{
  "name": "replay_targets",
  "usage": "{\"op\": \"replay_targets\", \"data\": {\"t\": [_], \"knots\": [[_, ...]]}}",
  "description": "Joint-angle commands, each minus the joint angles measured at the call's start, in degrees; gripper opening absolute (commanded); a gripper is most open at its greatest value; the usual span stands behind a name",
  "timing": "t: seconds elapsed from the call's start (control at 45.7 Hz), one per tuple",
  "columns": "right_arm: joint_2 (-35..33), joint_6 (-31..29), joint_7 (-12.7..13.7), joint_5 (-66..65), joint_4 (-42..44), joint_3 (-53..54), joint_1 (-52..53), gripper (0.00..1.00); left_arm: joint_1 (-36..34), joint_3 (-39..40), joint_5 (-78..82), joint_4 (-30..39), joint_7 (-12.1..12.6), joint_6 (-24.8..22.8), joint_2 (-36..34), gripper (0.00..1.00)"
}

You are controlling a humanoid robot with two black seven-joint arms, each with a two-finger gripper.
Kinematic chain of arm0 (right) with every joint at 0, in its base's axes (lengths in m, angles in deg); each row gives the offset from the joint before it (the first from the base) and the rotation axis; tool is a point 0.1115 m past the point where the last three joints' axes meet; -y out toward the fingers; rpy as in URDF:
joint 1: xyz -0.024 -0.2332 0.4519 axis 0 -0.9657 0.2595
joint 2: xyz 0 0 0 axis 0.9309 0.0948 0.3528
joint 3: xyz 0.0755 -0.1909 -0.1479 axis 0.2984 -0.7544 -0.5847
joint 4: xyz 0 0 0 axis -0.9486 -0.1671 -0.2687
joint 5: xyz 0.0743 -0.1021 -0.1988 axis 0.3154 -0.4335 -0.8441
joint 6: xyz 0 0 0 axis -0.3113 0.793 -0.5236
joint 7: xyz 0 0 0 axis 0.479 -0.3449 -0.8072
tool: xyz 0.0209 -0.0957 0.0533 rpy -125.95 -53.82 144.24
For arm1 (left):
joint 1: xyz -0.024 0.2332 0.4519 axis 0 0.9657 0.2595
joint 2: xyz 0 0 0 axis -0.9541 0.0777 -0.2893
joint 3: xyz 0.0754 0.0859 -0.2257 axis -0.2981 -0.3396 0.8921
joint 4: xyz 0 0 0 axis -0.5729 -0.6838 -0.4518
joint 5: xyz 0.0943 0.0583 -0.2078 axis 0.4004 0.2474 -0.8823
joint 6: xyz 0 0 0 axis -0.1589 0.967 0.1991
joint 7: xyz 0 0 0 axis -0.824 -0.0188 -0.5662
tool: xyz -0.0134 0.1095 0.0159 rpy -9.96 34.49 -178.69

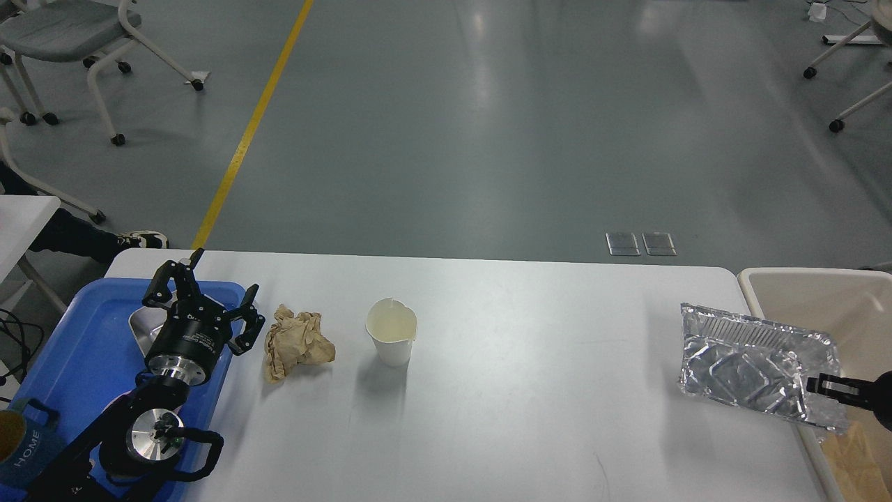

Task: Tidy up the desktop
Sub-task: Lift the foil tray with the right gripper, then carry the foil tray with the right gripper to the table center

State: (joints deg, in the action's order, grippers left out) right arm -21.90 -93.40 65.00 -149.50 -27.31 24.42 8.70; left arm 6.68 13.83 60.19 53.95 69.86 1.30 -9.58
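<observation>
The white desktop carries a crumpled brown paper and a white paper cup at its left centre. At the right edge a crushed foil tray hangs tilted above the table, and my right gripper is shut on its near right rim. My left gripper stands open over the blue tray, left of the brown paper, holding nothing.
A beige bin stands off the table's right end, with brown paper at its near side. A metal dish lies in the blue tray under my left gripper. A blue mug marked HOME sits at the tray's near left.
</observation>
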Motion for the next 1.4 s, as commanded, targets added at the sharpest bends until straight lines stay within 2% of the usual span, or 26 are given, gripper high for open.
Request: {"op": "replay_targets", "data": {"t": [0.0,0.153,0.285,0.416,0.525,0.635,0.788,1.073,1.27,1.379], "knots": [[-5.62,-0.21,-0.24,0.35,-6.50,0.12,0.28,0.00,0.03,0.00,0.00,0.00,-0.05,0.02,0.01,0.96],[-13.00,-1.97,-1.12,1.57,-14.33,0.65,2.30,0.00,0.03,0.00,0.00,0.00,-0.05,0.02,0.01,0.96],[-18.27,-5.39,-1.21,4.92,-16.97,0.65,5.46,0.00,0.03,0.00,0.00,0.00,-0.05,-0.06,-0.43,0.96],[-21.53,-8.74,-1.21,5.27,-18.29,0.65,8.37,0.00,0.03,0.00,-0.09,-0.17,0.04,0.29,-0.52,0.96],[-23.73,-10.06,-1.21,5.36,-19.26,0.74,9.60,0.00,0.03,0.00,-0.17,-0.26,1.36,0.81,-0.52,0.96],[-24.26,-10.50,-1.12,5.36,-20.92,0.82,10.83,0.00,0.11,0.00,-0.17,-0.35,1.80,3.18,-0.35,0.96],[-22.24,-10.06,0.11,5.45,-23.82,1.35,11.80,0.00,0.03,0.00,-0.17,-0.26,1.71,4.68,-0.17,0.96],[-9.41,-9.71,2.40,4.92,-22.78,0.39,13.73,0.00,0.29,0.00,0.00,-0.09,1.36,4.68,-0.43,0.96],[-3.00,-9.44,4.85,4.57,-21.46,0.12,15.14,0.00,0.20,0.09,0.09,0.27,1.18,3.54,-0.26,0.96],[-1.15,-9.00,6.00,4.83,-21.19,0.12,15.22,0.00,0.29,0.18,0.09,0.44,0.83,0.56,0.09,0.96]]}}
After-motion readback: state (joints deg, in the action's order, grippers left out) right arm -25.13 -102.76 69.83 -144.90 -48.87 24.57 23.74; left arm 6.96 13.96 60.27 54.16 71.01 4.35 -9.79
